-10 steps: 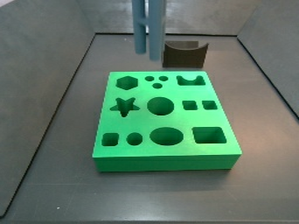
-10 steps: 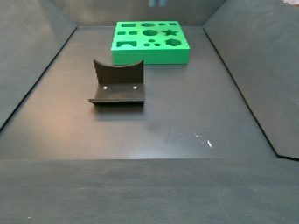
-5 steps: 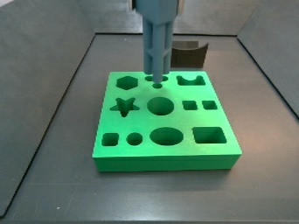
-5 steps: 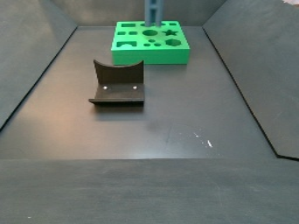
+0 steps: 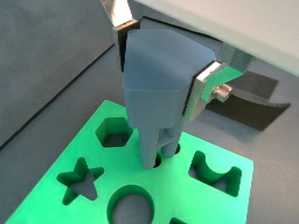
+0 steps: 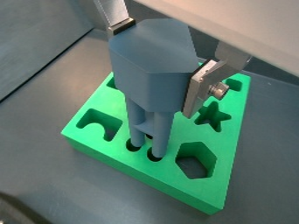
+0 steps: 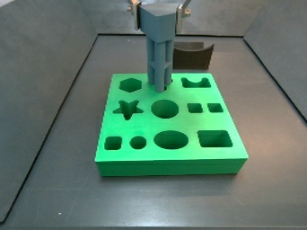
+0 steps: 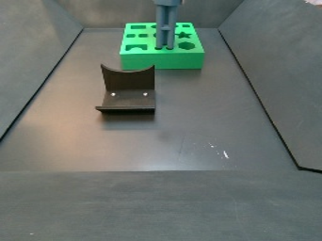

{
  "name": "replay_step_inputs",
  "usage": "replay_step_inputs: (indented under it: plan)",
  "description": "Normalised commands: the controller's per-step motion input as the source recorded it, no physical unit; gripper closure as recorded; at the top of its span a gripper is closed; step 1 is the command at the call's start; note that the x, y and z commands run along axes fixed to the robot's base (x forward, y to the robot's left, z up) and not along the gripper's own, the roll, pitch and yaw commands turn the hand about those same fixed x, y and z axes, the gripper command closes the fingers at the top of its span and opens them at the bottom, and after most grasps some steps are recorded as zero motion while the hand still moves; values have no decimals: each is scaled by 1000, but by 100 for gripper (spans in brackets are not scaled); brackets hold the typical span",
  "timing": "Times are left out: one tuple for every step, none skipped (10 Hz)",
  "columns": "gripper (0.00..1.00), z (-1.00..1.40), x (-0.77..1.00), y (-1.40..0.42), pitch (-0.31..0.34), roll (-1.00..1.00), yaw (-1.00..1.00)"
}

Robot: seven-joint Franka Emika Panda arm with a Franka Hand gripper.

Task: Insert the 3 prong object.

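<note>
Between the silver plate fingers of my gripper [image 5: 163, 63] sits the grey-blue three-prong plastic piece [image 5: 158, 83], clamped on both sides. Its prongs hover just above the small round holes of the green moulded shape-sorting block [image 6: 111, 140] directly below the gripper; they are not yet in, since the prong tips show in front of the holes in both wrist views. In a side view the gripper's upper part is cut off by the frame edge [image 7: 157, 7]. Behind the gripper stands the dark L-shaped fixture [image 7: 192, 54], partly hidden by the piece. A star-shaped recess [image 7: 128, 110] lies just beside the prongs.
</note>
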Motion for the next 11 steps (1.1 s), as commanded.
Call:
replay_step_inputs:
  plan:
    - [100,-320,66,203,-90,0,497]
    - [100,-383,160,63,-37,-6,317]
    - [100,-386,189,0,-10,-63,-3]
    - [100,-363,31,0,-51,-129,-211]
    - [100,-391,0,0,-80,-124,-226]
    - [100,-354,14,0,-36,-71,-180]
    - [100,-257,14,0,0,-41,-114]
    - [100,-234,69,0,0,-67,-117]
    - [100,-160,49,0,0,-77,-66]
    - [100,-43,11,0,0,-39,-11]
    - [100,0,0,0,0,0,0]
